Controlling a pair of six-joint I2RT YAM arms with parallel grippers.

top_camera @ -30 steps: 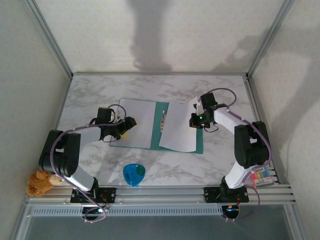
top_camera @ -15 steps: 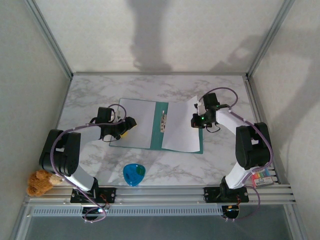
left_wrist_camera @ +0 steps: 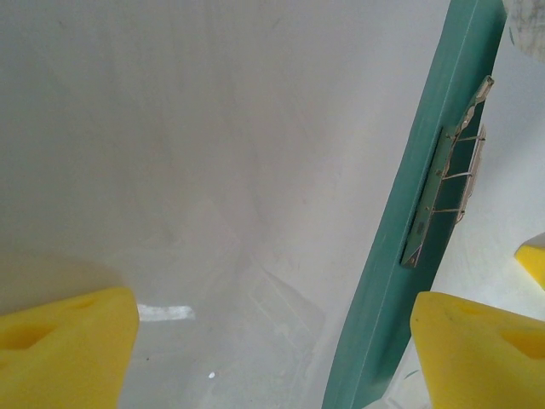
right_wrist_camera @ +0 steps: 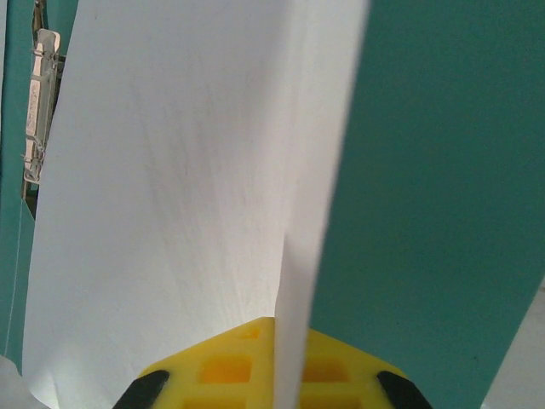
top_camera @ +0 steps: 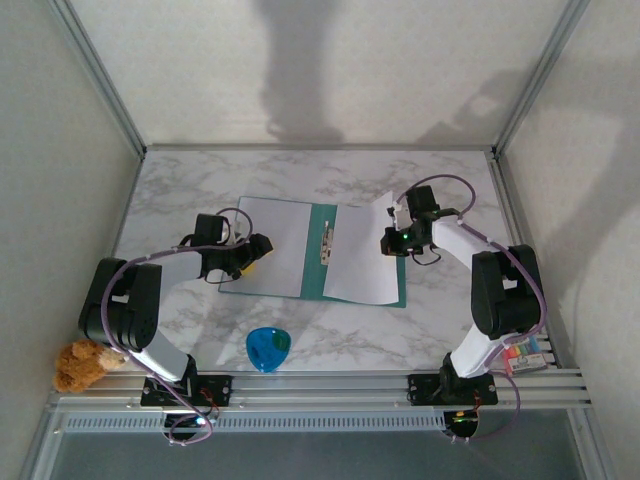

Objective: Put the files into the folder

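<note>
Seen from my remote station: the teal folder (top_camera: 313, 272) lies open in the middle of the marble tabletop (top_camera: 190, 190), its metal clip (left_wrist_camera: 447, 192) fixed along the spine. My right gripper (top_camera: 392, 240) is clamped on the right edge of a white paper sheet (top_camera: 358, 258). The sheet rests over the folder's right half, its pinched edge raised off the teal cover. My left gripper (top_camera: 258, 250) sits over the folder's pale left side, jaws spread wide, holding nothing. A blue cup (top_camera: 268, 347) stands nearer the arm bases.
</note>
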